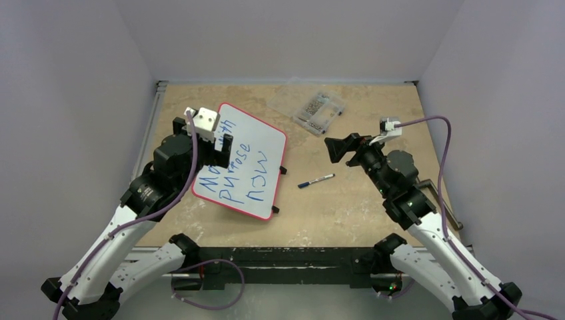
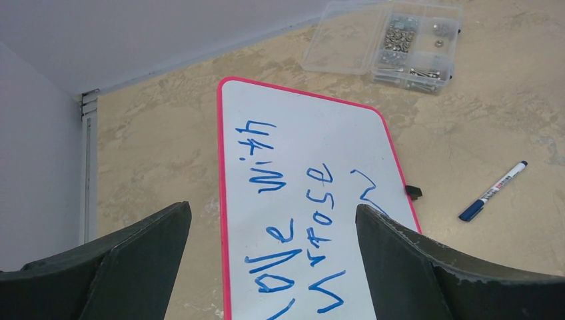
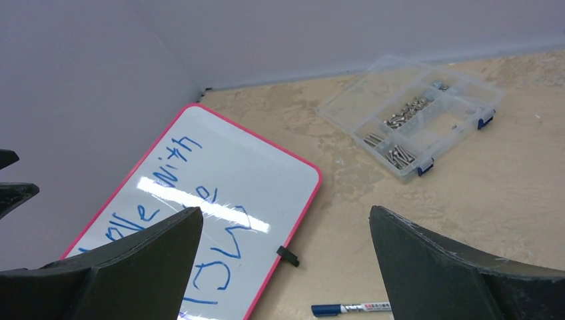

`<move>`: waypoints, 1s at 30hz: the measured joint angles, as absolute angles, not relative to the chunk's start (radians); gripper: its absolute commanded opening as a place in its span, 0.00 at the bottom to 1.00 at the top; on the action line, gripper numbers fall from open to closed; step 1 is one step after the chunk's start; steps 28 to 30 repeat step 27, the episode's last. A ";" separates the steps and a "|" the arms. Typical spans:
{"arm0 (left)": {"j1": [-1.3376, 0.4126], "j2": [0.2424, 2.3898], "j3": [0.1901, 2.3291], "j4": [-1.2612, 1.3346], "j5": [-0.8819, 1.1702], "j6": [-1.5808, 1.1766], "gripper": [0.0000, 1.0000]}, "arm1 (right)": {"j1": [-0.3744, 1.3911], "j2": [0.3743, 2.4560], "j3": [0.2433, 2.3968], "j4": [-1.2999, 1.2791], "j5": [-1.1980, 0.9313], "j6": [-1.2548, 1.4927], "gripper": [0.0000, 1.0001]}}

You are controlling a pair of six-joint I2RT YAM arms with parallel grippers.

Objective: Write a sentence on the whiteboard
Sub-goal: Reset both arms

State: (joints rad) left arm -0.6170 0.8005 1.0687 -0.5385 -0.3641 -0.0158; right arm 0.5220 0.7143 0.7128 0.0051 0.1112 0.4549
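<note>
The whiteboard [image 1: 263, 143] lies tilted on the left half of the table, with a red rim and black feet. The sentence [image 1: 240, 170] in blue letters reads "Move with purpose now" in three lines. My left gripper [image 1: 203, 141] is open and empty above the board's left part; in the left wrist view [image 2: 273, 210] the board [image 2: 313, 133] and the sentence [image 2: 293, 220] show between its fingers. A capped blue marker [image 1: 316, 181] lies on the table to the right of the board. My right gripper [image 1: 336, 150] is open and empty above the marker [image 3: 351, 309].
A clear plastic box of screws [image 1: 313, 107] sits at the back centre, also in the right wrist view [image 3: 413, 117]. A metal clamp [image 1: 440, 200] is fixed at the table's right edge. A metal rail [image 1: 154, 113] runs along the left edge.
</note>
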 measured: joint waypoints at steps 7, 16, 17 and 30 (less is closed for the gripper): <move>-0.617 0.800 1.067 -0.539 -0.371 -0.016 0.94 | 0.522 0.711 0.695 0.025 0.112 0.454 0.99; -0.617 0.798 1.065 -0.538 -0.375 -0.016 0.94 | 0.522 0.713 0.695 0.035 0.113 0.454 0.99; -0.617 0.798 1.065 -0.538 -0.375 -0.016 0.94 | 0.522 0.713 0.695 0.037 0.113 0.454 0.99; -0.617 0.798 1.065 -0.538 -0.375 -0.016 0.94 | 0.522 0.710 0.667 0.061 0.144 0.464 0.99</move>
